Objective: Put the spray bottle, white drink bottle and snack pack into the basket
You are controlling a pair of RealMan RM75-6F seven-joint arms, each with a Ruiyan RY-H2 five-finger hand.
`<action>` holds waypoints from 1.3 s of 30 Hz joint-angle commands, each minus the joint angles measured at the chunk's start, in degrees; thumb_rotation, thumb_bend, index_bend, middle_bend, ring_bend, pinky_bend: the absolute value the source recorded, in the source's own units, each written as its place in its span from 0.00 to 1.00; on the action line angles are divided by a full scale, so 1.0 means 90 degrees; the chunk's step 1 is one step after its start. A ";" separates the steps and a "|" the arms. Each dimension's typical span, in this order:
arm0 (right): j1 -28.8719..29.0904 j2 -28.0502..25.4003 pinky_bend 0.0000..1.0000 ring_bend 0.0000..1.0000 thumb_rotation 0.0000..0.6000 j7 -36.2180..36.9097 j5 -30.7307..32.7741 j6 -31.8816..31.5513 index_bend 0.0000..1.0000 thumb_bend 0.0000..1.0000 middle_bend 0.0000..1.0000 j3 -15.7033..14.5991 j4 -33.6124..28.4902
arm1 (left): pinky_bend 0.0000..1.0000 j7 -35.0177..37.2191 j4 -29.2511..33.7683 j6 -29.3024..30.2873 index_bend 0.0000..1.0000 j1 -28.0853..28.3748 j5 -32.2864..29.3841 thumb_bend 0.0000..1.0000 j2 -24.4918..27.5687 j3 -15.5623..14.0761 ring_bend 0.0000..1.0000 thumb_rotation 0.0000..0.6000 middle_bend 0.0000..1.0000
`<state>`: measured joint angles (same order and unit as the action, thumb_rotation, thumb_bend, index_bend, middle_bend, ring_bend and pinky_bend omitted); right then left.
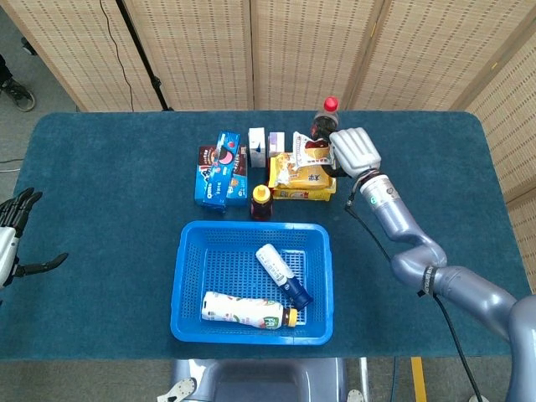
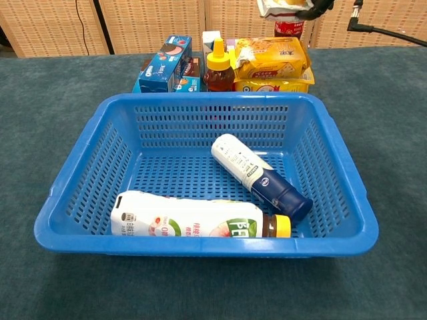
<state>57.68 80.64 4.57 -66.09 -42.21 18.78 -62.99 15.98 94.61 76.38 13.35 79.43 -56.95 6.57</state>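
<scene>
- Right hand [image 1: 355, 152]: grasping the snack pack [image 1: 313, 151], a white pack with a red picture, fingers curled over its right end. In the chest view the pack [image 2: 283, 7] is at the top edge, clear of the goods beneath it; only the dark fingertips [image 2: 319, 7] of the hand show there.
- Directly below the held pack: yellow biscuit packs [image 1: 303, 179], stacked, the top one crumpled. Just behind the hand: cola bottle [image 1: 325, 122] with a red cap, upright.
- Further out to the hand's left side in the head view: small white carton [image 1: 257, 146], then blue cookie boxes [image 1: 218, 168] stacked one on top of the other. A honey bottle [image 1: 261, 202] with a yellow cap stands upright in front of the biscuit packs, just behind the far wall of the basket.
- Basket [image 1: 191, 280]: blue, perforated, well in front of the right hand and nearer the robot. Inside it lie two task items:
  - spray bottle [image 1: 282, 275], white body with dark blue cap end, lying diagonally, cap toward the near right corner;
  - white drink bottle [image 1: 249, 311], on its side along the near wall, yellow cap pointing right, close to the spray bottle's cap.
- Left hand [image 1: 12, 230]: far from the right hand, at the left edge of the head view, off the table [image 1: 100, 209]; released, fingers spread, grasping nothing.
- Table: covered in dark teal cloth.
</scene>
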 commanded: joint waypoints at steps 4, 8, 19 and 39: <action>-0.0807 -0.1309 0.56 0.52 1.00 0.0119 -0.0732 -0.0827 0.48 0.61 0.49 -0.0257 -0.1813 | 0.00 0.0182 -0.0040 -0.0013 0.00 0.0003 0.0057 0.14 0.0035 0.0018 0.00 0.82 0.00; -0.1270 -0.2009 0.56 0.52 1.00 0.0105 -0.1428 -0.1235 0.48 0.61 0.50 -0.0652 -0.2972 | 0.00 0.0234 -0.0010 0.0070 0.00 -0.0038 0.0172 0.14 0.0071 -0.0008 0.00 0.82 0.00; -0.1456 -0.2093 0.56 0.52 1.00 -0.1180 -0.2687 -0.1198 0.48 0.61 0.50 -0.1431 -0.4770 | 0.00 0.0095 0.0120 0.0225 0.00 -0.0101 0.0384 0.14 0.0078 -0.0076 0.00 0.82 0.00; -0.0846 -0.0539 0.25 0.00 1.00 -0.3623 -0.0592 -0.0486 0.00 0.00 0.00 -0.1150 -0.4808 | 0.00 0.0232 0.0034 0.0145 0.00 -0.0091 0.0356 0.14 0.0138 -0.0074 0.00 0.82 0.00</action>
<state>49.68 75.99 -27.37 -72.10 -46.81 8.36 -105.70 18.07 94.91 77.69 12.52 82.63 -55.71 5.90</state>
